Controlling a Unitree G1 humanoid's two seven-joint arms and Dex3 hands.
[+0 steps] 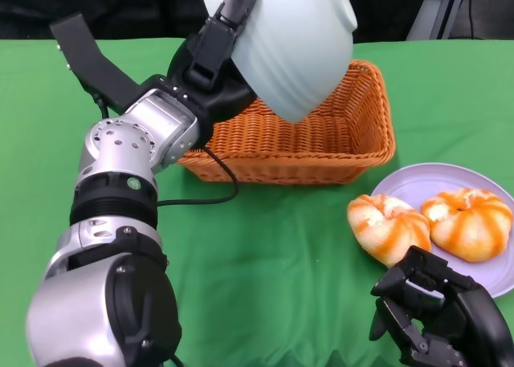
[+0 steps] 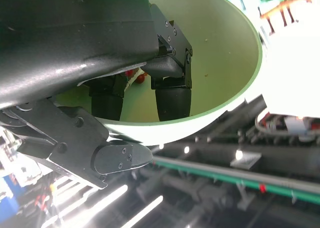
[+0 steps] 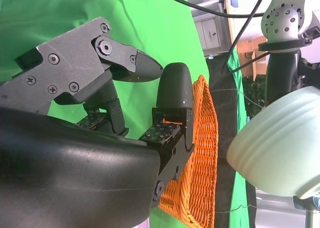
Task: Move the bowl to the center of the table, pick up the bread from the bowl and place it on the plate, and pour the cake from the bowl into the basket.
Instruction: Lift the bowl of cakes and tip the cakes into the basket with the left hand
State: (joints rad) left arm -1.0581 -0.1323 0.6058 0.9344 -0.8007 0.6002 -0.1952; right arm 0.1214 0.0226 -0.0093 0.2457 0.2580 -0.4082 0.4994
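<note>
Your left hand (image 1: pixel 210 62) grips the bowl (image 1: pixel 285 42) by its rim, tipped over the basket (image 1: pixel 321 138) at the table's far edge to dump cake. Right hand (image 1: pixel 438 315) idles with fingers closed at the near right corner, beside the bread (image 1: pixel 385 226) on the plate (image 1: pixel 482 182).

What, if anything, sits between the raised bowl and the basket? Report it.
Nothing visible. The left robot hand holds the bowl tipped above the orange basket, with only open air between them in the head view. The basket's inside is mostly hidden by the bowl and the near wall.
</note>
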